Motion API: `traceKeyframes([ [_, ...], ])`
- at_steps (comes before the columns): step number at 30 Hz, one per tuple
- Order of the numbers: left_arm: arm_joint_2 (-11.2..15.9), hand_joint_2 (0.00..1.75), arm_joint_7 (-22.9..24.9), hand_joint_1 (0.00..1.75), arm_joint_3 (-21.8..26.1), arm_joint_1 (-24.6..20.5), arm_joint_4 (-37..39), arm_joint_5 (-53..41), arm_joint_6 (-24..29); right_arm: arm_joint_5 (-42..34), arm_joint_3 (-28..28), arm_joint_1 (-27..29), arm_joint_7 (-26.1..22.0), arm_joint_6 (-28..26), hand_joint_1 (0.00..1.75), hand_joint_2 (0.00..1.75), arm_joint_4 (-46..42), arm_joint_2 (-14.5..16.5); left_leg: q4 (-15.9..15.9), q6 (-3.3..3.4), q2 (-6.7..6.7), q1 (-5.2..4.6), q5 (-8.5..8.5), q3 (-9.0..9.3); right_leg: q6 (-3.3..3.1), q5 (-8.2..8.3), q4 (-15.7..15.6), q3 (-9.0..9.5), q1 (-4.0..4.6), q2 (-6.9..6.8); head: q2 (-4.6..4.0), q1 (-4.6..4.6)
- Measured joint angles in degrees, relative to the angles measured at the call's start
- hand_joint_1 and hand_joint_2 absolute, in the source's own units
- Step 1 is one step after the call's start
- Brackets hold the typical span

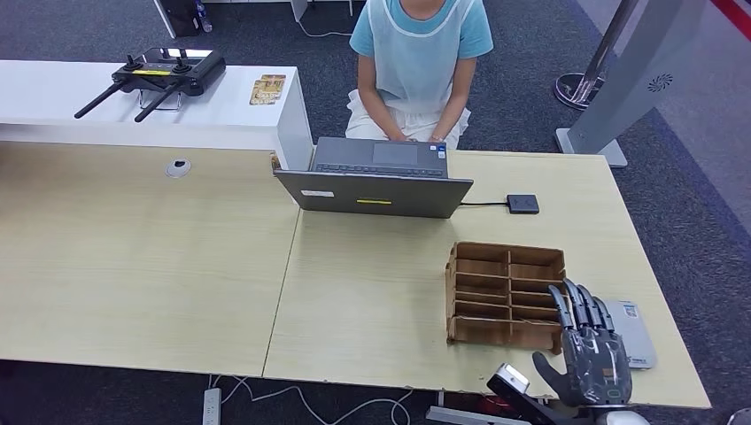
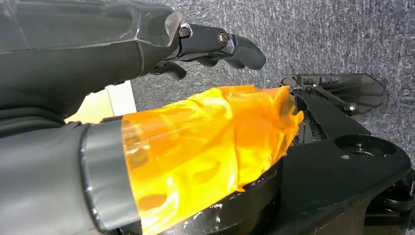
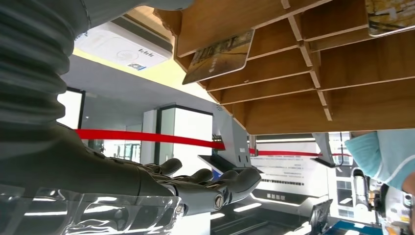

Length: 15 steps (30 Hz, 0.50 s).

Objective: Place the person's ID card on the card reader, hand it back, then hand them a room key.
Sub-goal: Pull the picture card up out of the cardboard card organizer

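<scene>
From the head view, the right hand (image 1: pixel 592 352) is hovering released, fingers apart, at the worktop's (image 1: pixel 177 266) near right corner, between the wooden tray (image 1: pixel 505 294) and the card reader (image 1: pixel 634 329). A person (image 1: pixel 416 62) is sitting at the far edge behind a laptop (image 1: pixel 376 181).

In the left wrist view, the left hand (image 2: pixel 215 44) is hanging loosely curled, grasping nothing.

In the right wrist view, a card (image 3: pixel 220 56) is lying in a tray compartment.

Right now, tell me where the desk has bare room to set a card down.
The widest bare patch is the left tabletop, from the round cable port to the near edge. A smaller one lies between the laptop and the wooden organizer. It is crowded at the near right corner: organizer, card reader and the right robot hand.
</scene>
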Motion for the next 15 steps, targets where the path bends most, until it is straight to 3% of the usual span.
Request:
traceKeyframes([
  [15, -0.02, 0.00, 0.00, 0.00, -0.61, -0.12, 0.00, -0.10, -0.08, -0.64, 1.34, -4.34, -3.74, 0.19, 0.22, 1.75, 4.39, 1.71, 0.00, 0.00, 0.00, 0.00, 0.00, 0.00, 0.00, 0.00, 0.00, 0.00, 0.00, 0.00, 0.00, 0.00],
])
